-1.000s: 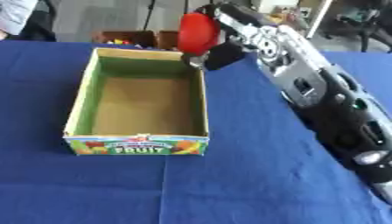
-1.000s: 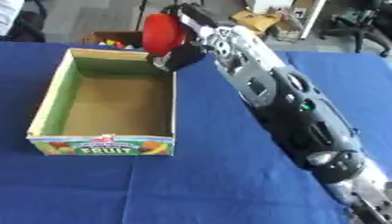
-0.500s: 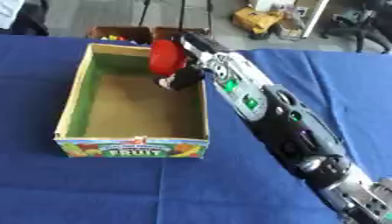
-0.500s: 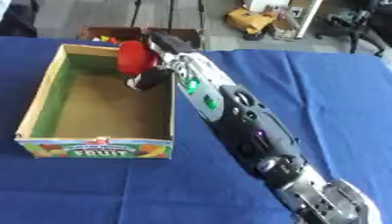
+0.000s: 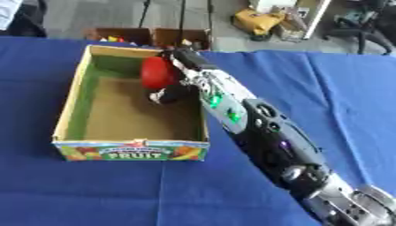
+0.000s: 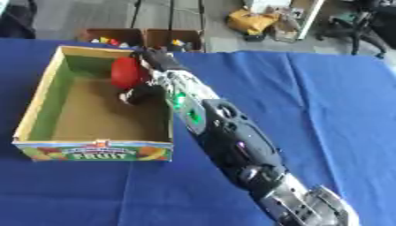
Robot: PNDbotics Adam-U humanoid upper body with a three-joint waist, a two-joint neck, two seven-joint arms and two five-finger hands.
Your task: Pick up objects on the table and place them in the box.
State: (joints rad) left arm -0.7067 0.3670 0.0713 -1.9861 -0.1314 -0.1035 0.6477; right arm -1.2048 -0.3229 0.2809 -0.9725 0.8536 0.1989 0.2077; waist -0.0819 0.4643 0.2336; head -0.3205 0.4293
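Presently the right hand (image 5: 174,90) reaches in over the box's right wall, fingers and thumb curled round a red round object (image 5: 158,73), possibly an apple or tomato; exact kind not clear. The object sits on the hand's left side, over the far half of the fruit box (image 5: 70,102), above the brown floor and apparently not resting on it. It is roundish, so no long axis matters.

Key relation: the object is already inside the box's walls, nearer the far right corner than the centre. Judged next step is a lowering and release straight down; the right wall lies just beside the forearm (image 5: 267,132), so any sideways drift risks nudging the cardboard.

Left hand not visible in either view.

Surface: table under a blue cloth (image 5: 325,88), creased along fold lines. Box stands toward the table's far left, printed "FRUIT" panel facing the near edge. Beyond the far edge, a grey floor with two brown open bins (image 6: 143,37) holding small coloured items, and yellow clutter (image 6: 251,20) further back.
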